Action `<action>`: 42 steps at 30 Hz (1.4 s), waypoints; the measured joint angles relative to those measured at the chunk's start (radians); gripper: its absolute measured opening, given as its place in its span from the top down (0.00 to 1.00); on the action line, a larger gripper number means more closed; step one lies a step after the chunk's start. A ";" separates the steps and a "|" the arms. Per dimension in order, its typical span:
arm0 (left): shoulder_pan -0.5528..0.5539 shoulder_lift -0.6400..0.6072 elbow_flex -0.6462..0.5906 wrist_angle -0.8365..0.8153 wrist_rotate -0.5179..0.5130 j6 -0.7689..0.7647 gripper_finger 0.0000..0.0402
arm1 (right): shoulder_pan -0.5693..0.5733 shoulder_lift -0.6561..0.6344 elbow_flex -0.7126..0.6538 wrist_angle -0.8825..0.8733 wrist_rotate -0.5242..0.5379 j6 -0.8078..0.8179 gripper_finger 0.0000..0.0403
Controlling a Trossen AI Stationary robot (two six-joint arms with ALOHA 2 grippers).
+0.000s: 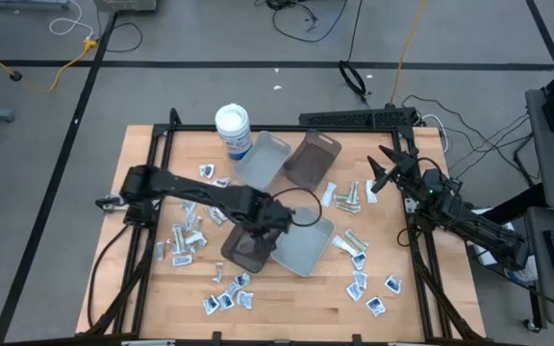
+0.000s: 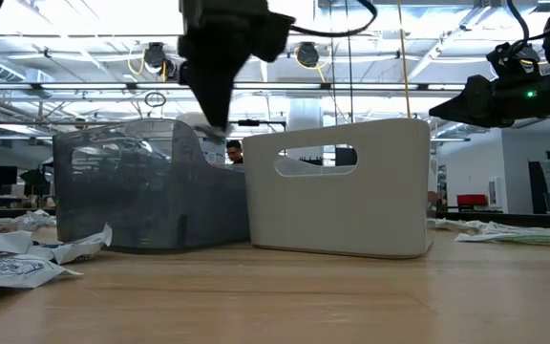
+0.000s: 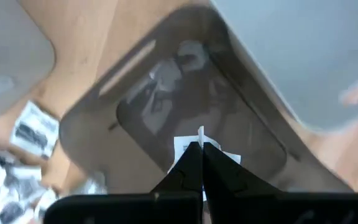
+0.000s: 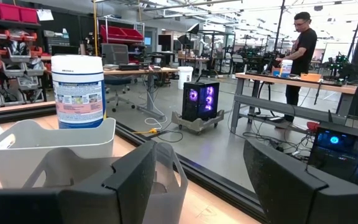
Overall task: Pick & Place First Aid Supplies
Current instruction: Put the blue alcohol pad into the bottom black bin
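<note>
Counting from my remote seat, I made out four trays and one white tub [image 1: 233,125], with dozens of little packets [image 1: 221,299] scattered loose on the table [image 1: 162,308], too many to tally. Nearest in, the left gripper [image 3: 201,151] hung over the dark tray [image 1: 245,251], its fingers pressed together on one white packet [image 3: 199,147] well above that tray's floor. The grey tray [image 1: 308,242] touching it looked empty. Further back sat two more trays [image 1: 287,159]; I couldn't tell their contents. The right gripper [image 1: 385,165] hovered with fingers spread at the table's right edge.
</note>
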State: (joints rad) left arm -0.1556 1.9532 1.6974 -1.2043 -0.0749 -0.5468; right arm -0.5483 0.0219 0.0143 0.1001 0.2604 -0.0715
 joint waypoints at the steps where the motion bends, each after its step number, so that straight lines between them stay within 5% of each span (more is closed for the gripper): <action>1: -0.004 0.012 0.000 0.002 -0.012 -0.010 1.00 | 0.000 0.000 0.000 0.000 0.000 0.000 0.41; 21: -0.027 0.167 -0.001 0.029 -0.061 -0.088 0.97 | 0.000 0.000 0.000 0.000 0.000 0.000 0.41; 35: -0.026 0.146 -0.002 0.014 -0.002 -0.076 0.46 | 0.000 0.000 0.000 0.000 0.000 0.000 0.41; 42: -0.008 0.077 -0.003 -0.021 0.094 -0.013 0.34 | 0.000 0.000 0.000 0.000 0.000 0.000 0.41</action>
State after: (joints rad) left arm -0.1635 2.0301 1.6943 -1.2254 0.0189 -0.5598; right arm -0.5480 0.0217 0.0145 0.0999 0.2601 -0.0714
